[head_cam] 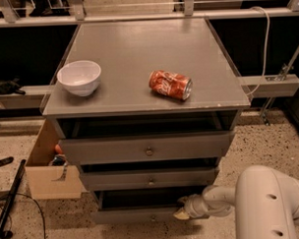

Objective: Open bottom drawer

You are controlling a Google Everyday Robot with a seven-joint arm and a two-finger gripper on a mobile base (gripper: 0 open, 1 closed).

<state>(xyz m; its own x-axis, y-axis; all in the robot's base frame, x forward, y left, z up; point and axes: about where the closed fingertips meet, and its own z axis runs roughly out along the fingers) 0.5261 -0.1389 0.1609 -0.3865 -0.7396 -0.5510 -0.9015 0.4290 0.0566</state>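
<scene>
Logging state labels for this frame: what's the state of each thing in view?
bottom drawer: partly pulled out, gap above its front.
middle drawer: partly pulled out.
top drawer: partly pulled out.
bowl: upright, looks empty.
soda can: lying on its side.
cardboard box: open top, on floor.
gripper: at bottom drawer's upper right edge.
</scene>
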